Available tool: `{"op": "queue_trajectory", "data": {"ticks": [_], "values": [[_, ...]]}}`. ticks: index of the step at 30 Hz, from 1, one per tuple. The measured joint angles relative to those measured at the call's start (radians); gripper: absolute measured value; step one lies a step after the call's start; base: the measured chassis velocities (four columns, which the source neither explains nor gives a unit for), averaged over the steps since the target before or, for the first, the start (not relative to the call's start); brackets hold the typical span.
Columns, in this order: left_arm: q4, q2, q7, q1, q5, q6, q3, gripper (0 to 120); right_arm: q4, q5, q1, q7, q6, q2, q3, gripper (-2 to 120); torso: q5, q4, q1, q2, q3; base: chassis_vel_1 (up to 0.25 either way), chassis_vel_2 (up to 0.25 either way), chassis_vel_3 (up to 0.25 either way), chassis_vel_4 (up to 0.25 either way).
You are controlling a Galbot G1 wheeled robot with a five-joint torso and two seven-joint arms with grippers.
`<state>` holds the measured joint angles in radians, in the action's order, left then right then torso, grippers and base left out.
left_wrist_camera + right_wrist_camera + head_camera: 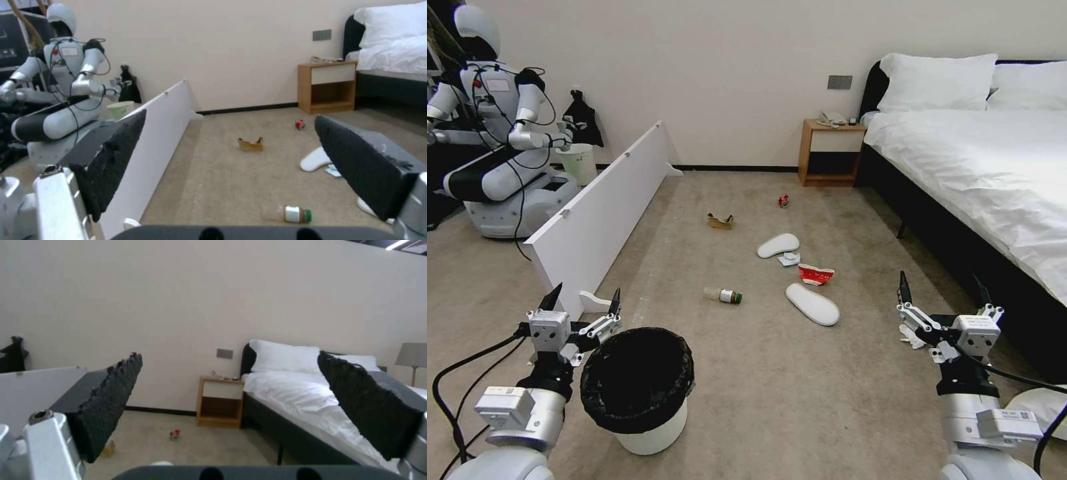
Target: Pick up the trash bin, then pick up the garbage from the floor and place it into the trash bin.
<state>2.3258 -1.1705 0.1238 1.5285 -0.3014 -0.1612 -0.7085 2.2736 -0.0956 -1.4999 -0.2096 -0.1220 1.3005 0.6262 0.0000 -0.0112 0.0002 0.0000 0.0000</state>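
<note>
Fingers spread wide on your left gripper [584, 301], which hovers just beside the trash bin [642, 387] (upright, mouth up). Your right gripper [942, 288] gapes too. Farther out, the bottle [724, 295] lies crosswise, green cap toward the bed [974, 160].

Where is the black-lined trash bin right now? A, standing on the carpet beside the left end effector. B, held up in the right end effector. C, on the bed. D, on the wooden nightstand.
A. The trash bin stands on the carpet just beside the left end effector, whose fingers are open and hold nothing; the right end effector is also open and empty, over on the bed side.
</note>
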Motion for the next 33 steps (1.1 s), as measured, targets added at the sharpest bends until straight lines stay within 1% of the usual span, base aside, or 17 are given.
{"op": "queue_trajectory", "data": {"ticks": [16,19,21,22,24,25,27,28,30,31,32,33], "values": [[-0.005,0.004,-0.003,0.001,0.010,-0.002,0.005,100,0.002,-0.017,0.007,0.000,-0.001,-0.006,0.021,100,0.0000,0.0000,0.000,0.000,0.000,0.000,0.000,0.000,0.000],[-0.010,0.006,-0.004,0.002,0.012,-0.013,0.007,100,0.001,-0.017,0.005,0.001,-0.002,-0.005,0.020,100,0.0000,0.0000,0.000,0.000,0.000,0.000,0.000,0.000,0.000],[-0.029,0.025,-0.008,0.004,0.010,-0.066,0.011,100,-0.004,-0.016,-0.002,0.003,-0.008,-0.004,0.020,100,0.0000,0.0001,0.000,0.000,0.000,0.000,0.000,0.000,0.000],[-0.029,0.025,-0.008,0.004,0.010,-0.066,0.011,100,-0.004,-0.016,-0.002,0.003,-0.008,-0.004,0.020,100,0.0000,0.0001,0.000,0.000,0.000,0.000,0.000,0.000,0.000],[-0.036,0.039,0.005,0.005,-0.031,-0.134,0.012,100,-0.006,-0.014,-0.011,0.004,-0.012,-0.002,0.023,100,0.0000,0.0000,0.000,0.000,0.000,0.000,0.000,0.000,0.000],[-0.036,0.039,0.005,0.005,-0.031,-0.134,0.012,100,-0.006,-0.014,-0.011,0.004,-0.012,-0.002,0.023,100,0.0000,0.0000,0.000,0.000,0.000,0.000,0.000,0.000,0.000],[-0.042,0.045,0.020,0.005,-0.064,-0.199,0.007,100,-0.006,-0.014,-0.017,0.004,-0.014,-0.002,0.027,100,-0.0001,0.0000,0.000,0.000,0.000,0.000,0.000,0.000,0.000],[-0.042,0.045,0.020,0.005,-0.064,-0.199,0.007,100,-0.006,-0.014,-0.017,0.004,-0.014,-0.002,0.027,100,-0.0001,0.0000,0.000,0.000,0.000,0.000,0.000,0.000,0.000],[-0.050,0.049,0.033,0.003,-0.089,-0.256,0.001,100,-0.006,-0.014,-0.022,0.005,-0.016,-0.002,0.032,100,-0.0001,0.0001,0.000,0.000,0.000,0.000,0.000,0.000,0.000],[-0.050,0.049,0.033,0.003,-0.089,-0.256,0.001,100,-0.006,-0.014,-0.022,0.005,-0.016,-0.002,0.032,100,-0.0001,0.0001,0.000,0.000,0.000,0.000,0.000,0.000,0.000],[-0.053,0.051,0.039,0.001,-0.096,-0.278,0.000,100,-0.006,-0.014,-0.024,0.005,-0.017,-0.002,0.034,100,0.0000,0.0001,0.000,0.000,0.000,0.000,0.000,0.000,0.000],[-0.060,0.054,0.051,-0.002,-0.109,-0.315,-0.003,100,-0.006,-0.014,-0.026,0.005,-0.018,-0.003,0.037,100,0.0002,0.0000,0.000,0.000,0.000,0.000,0.000,0.000,0.000]]}}
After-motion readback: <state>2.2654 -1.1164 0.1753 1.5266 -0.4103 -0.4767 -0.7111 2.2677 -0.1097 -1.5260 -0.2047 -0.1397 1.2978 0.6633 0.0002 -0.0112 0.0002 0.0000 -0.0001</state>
